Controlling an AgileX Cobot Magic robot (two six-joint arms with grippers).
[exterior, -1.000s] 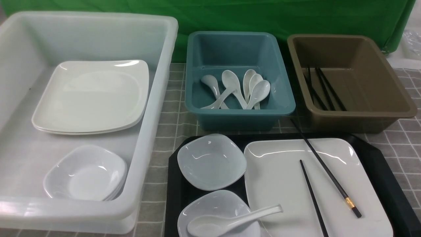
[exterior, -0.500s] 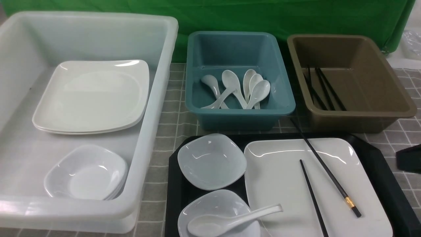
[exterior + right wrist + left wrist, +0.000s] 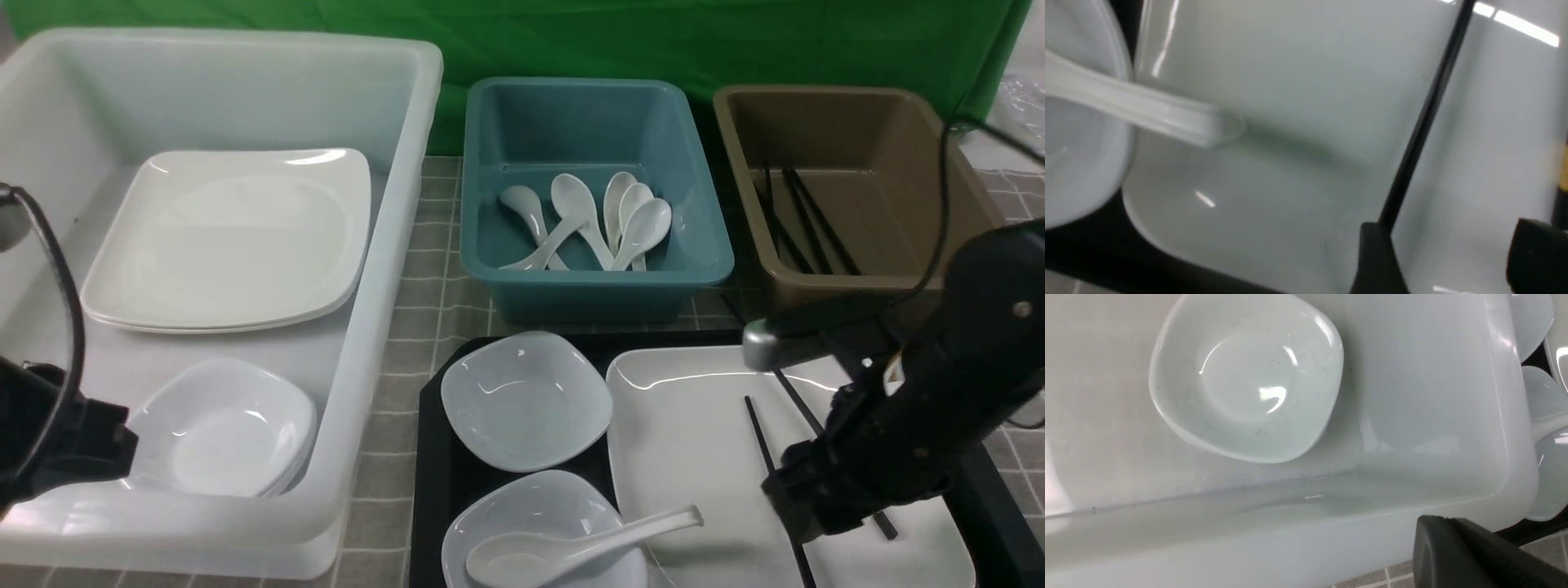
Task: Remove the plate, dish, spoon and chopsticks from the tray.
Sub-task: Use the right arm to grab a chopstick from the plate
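The black tray [image 3: 445, 469] holds the white plate [image 3: 694, 425], two small dishes [image 3: 526, 400] [image 3: 539, 502], the spoon [image 3: 571, 547] and the chopsticks [image 3: 759, 433]. The spoon's bowl lies in the near dish and its handle [image 3: 1147, 110] reaches over the plate [image 3: 1310, 81]. My right gripper [image 3: 804, 502] [image 3: 1453, 228] hovers open just above the plate, and one finger tip sits over a chopstick [image 3: 1425, 114]. The arm hides part of the other stick. My left gripper [image 3: 118, 445] [image 3: 1447, 519] is shut and empty at the white tub's near wall.
A big white tub [image 3: 384, 245] on the left holds stacked plates and small dishes [image 3: 1245, 375]. Behind the tray, a blue tub [image 3: 596, 286] holds several spoons and a brown tub [image 3: 816, 294] holds black chopsticks. A green cloth hangs at the back.
Both arms have come into the front view. The right one swung in from the right over the plate and its jaws opened. The left one entered at the tub's near corner.
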